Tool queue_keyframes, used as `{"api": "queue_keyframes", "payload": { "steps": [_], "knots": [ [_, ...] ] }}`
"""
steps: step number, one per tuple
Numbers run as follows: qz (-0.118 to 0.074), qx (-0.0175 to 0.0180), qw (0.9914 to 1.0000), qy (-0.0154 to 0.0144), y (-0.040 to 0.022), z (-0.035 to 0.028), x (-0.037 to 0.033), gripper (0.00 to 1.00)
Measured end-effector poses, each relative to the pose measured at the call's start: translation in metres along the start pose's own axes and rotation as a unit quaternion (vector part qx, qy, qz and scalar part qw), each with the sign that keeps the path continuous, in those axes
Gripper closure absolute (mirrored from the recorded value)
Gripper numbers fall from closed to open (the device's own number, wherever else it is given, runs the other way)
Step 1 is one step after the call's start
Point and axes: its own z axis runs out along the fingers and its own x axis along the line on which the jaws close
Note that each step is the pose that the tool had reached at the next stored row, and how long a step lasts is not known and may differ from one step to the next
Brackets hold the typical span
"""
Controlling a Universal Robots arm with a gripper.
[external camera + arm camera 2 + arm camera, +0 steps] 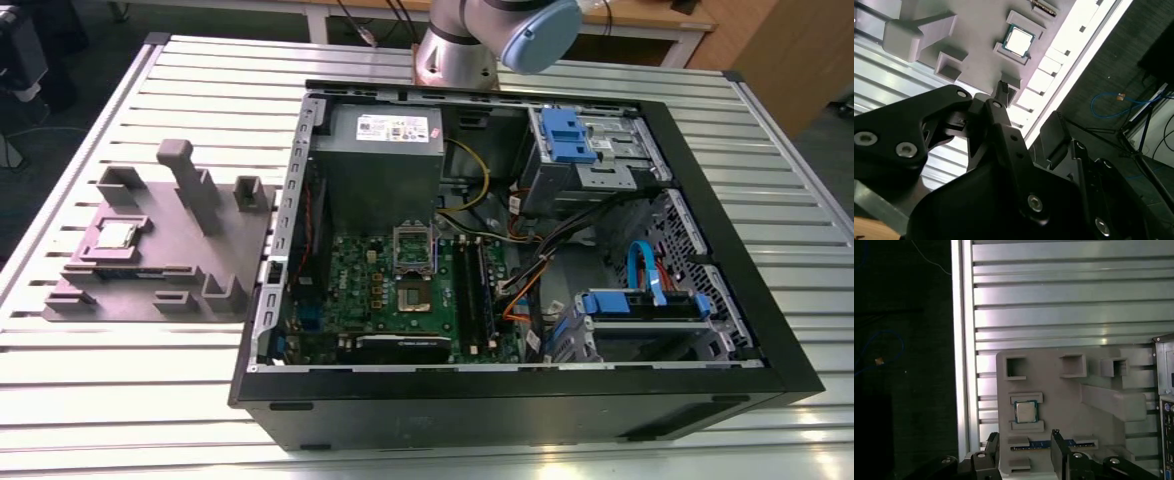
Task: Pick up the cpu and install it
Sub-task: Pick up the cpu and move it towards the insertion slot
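1. cpu (118, 235) lies flat, silver top up, in a shallow seat on the grey fixture (160, 270), which rests on the slatted metal table (134, 400) at the exterior view's left.
2. Both wrist views show the cpu (1026, 412) (1018, 41) framed by low raised ledges of the fixture (1064, 405), with nothing touching it.
3. In the first wrist view the gripper (1024, 440) hangs above the fixture, apart from the chip. Its two black fingers (993, 442) are spread about halfway, with nothing between them.
4. The second wrist view shows the same spread from the side: the gripper (1029, 112) has one fingertip over the fixture's edge and the other over the table's rim.
5. A thin blue-green strip (1039, 444) sits in a slot of the fixture just beside the cpu's seat, between the two fingers as the first wrist view shows it.
6. Upright blocks (187, 180) rise from the fixture on the side nearer the computer case.
7. The open computer case (534, 400) lies on its side next to the fixture, towards the exterior view's right, and the green motherboard (360, 290) is exposed inside.
8. The arm (494, 35) stands at the far edge of the table, behind the case.
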Motion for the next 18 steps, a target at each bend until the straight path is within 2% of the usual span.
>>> {"api": "queue_keyframes", "payload": {
  "steps": [2,4,5,6,18],
  "knots": [
    [-0.013,0.0001,0.99992,0.0007,0.0,0.0002,0.0001,0.47],
    [-0.014,0.0002,0.9999,0.0007,0.0,0.0002,0.0001,0.47],
    [-0.014,0.0011,0.99989,0.0007,-0.0003,0.0067,0.0002,0.47],
    [-0.014,0.0011,0.99989,0.0007,-0.0008,0.0175,0.0004,0.47],
    [-0.014,0.0012,0.99989,0.0007,-0.001,0.0212,0.0005,0.47]
  ]
}}
